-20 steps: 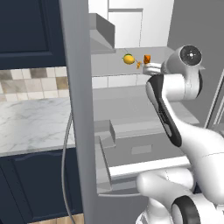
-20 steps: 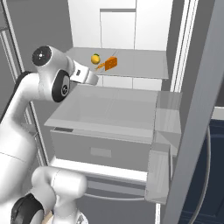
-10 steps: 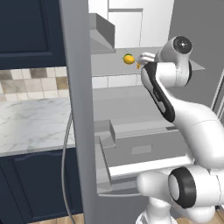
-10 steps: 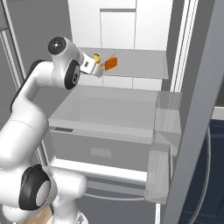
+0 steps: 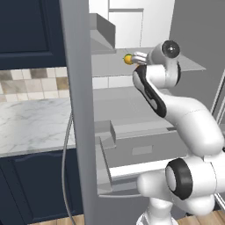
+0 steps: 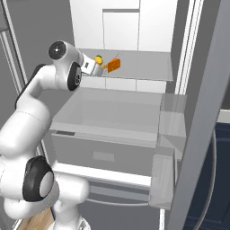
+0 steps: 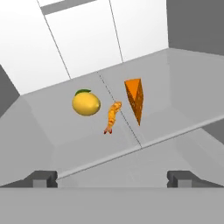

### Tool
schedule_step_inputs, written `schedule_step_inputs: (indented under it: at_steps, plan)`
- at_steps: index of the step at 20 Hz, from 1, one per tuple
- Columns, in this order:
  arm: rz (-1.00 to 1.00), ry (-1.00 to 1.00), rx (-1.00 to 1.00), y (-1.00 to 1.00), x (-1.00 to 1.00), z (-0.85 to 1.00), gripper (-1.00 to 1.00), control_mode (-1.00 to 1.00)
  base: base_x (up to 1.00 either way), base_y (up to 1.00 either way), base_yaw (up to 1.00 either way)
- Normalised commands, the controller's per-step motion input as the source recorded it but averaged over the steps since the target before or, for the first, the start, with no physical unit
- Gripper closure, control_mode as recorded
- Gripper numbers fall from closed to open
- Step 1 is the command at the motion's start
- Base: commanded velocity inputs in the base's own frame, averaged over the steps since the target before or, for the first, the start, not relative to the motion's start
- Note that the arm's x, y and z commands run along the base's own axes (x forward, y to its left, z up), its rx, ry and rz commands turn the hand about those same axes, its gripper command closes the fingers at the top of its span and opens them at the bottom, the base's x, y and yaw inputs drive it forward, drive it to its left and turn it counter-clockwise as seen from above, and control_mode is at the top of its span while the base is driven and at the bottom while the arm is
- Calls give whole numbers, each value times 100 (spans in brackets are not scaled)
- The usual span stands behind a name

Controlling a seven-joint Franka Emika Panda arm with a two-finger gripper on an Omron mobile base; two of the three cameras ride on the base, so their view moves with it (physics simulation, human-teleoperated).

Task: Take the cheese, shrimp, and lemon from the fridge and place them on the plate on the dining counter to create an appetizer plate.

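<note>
Gripper (image 7: pixel 112 177) wide open, empty, at near edge of fridge (image 6: pixel 121 27) shelf (image 7: pixel 175 87). On it: lemon (image 7: pixel 86 104) left, shrimp (image 7: pixel 112 117) middle, cheese (image 7: pixel 134 99) right.

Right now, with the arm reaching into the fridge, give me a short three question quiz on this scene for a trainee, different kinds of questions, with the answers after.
1. True or false: the gripper is shut on the lemon.
2. Multiple choice: in the hand view, what lies between the lemon and the cheese? A) a plate B) the shrimp C) a bottle
3. Fill in: all three foods rest on a grey ____ of the fridge.

Key
1. False: the jaws stand open, short of the food.
2. B
3. shelf
</note>
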Motion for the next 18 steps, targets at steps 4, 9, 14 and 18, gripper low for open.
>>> schedule_step_inputs:
  at_steps: [4, 9, 14, 18]
  plan:
    - [-9, 10, 0, 27, 22, 0, -100, -100, 0, 0, 0]
    - [-5, 11, 0, 2, 29, 0, -100, -100, 0, 0, 0]
    - [-1, 11, 0, -2, 15, -12, -100, -100, 0, 0, 0]
    - [0, 0, 0, -4, 21, -12, -100, -100, 0, 0, 0]
